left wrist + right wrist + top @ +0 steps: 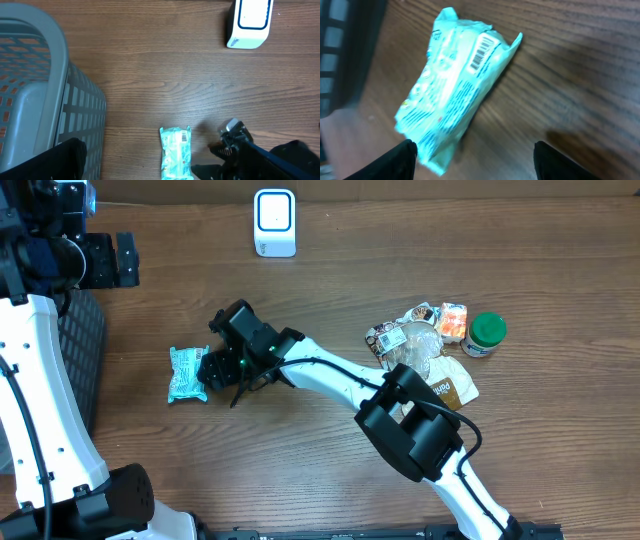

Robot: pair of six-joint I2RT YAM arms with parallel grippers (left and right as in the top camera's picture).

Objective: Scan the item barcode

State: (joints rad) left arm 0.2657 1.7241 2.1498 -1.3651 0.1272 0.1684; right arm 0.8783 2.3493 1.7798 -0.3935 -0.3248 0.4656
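Bare wooden worktop. Nearest, the right gripper has its jaws apart just beside the packet, which lies flat left of centre, barcode up. The left gripper hangs spread and empty near the basket. The scanner sits at the far edge.

right arm reaching from lower right of the overhead frame toward centre left, white links bent at a black elbow. right gripper low at centre left, aimed leftward; fingers dark at the two bottom corners of the wrist view, set wide apart, gripping nothing. left arm upright along the left edge. left gripper raised in the upper left corner, jaws spread, empty.
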